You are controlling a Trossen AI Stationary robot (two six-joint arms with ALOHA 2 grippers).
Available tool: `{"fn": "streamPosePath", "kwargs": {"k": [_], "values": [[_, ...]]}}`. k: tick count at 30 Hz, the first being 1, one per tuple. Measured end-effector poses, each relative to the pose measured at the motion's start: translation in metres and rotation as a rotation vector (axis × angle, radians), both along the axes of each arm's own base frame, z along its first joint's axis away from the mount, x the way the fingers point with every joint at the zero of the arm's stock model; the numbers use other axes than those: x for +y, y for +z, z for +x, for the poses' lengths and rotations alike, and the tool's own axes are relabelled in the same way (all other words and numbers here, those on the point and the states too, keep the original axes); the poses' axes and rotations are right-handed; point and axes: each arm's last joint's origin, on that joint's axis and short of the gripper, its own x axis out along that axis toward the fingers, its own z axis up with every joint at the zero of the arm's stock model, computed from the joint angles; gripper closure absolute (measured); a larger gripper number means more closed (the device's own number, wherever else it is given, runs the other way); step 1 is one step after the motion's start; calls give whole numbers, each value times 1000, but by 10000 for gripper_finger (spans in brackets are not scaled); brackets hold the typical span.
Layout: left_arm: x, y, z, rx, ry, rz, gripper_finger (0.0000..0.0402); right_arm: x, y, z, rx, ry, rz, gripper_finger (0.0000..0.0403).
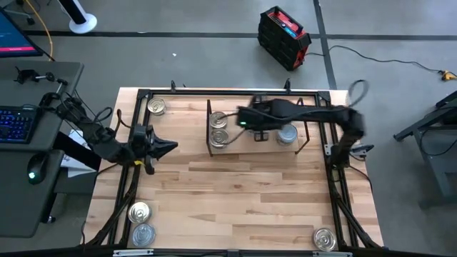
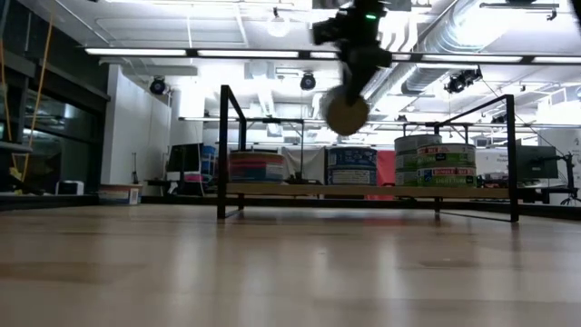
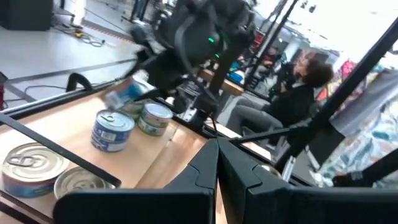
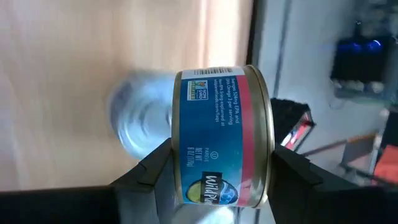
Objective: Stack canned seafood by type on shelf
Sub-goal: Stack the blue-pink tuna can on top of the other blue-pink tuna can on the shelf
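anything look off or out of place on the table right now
Nothing spilled or damaged. The right end effector holds a blue-and-red labelled round tin above the light-wood shelf. Four tins sit unshelved at the tabletop's corners, such as the gold-lidded one.

Blurred silver-lidded tin behind the held tin.

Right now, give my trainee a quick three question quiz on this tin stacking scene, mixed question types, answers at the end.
1. True or false: the right hand holds a tin.
2. Where is the left hand? A above the shelf B left of the shelf, holding nothing
3. In the high view, how many tins lie at the table's near left corner?
Key: 1 true. 2 B. 3 two.
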Motion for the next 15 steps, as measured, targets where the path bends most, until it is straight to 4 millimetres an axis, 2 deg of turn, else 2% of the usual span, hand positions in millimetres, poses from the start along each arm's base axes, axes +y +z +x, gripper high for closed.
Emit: {"fn": "streamPosePath", "kwargs": {"k": [3,5,8,10,15], "values": [[2,0,1,1,17,1,401,7,-7,-31,-111,-22,-51,236],[4,0,2,2,30,4,401,16,-9,-37,-216,27,-94,236],[8,0,4,2,59,5,401,23,-16,-29,-338,145,-158,235],[10,0,5,1,75,1,401,21,-28,-18,-367,202,-197,225],[13,0,6,-6,100,-22,401,11,-61,18,-295,327,-305,205]]}}
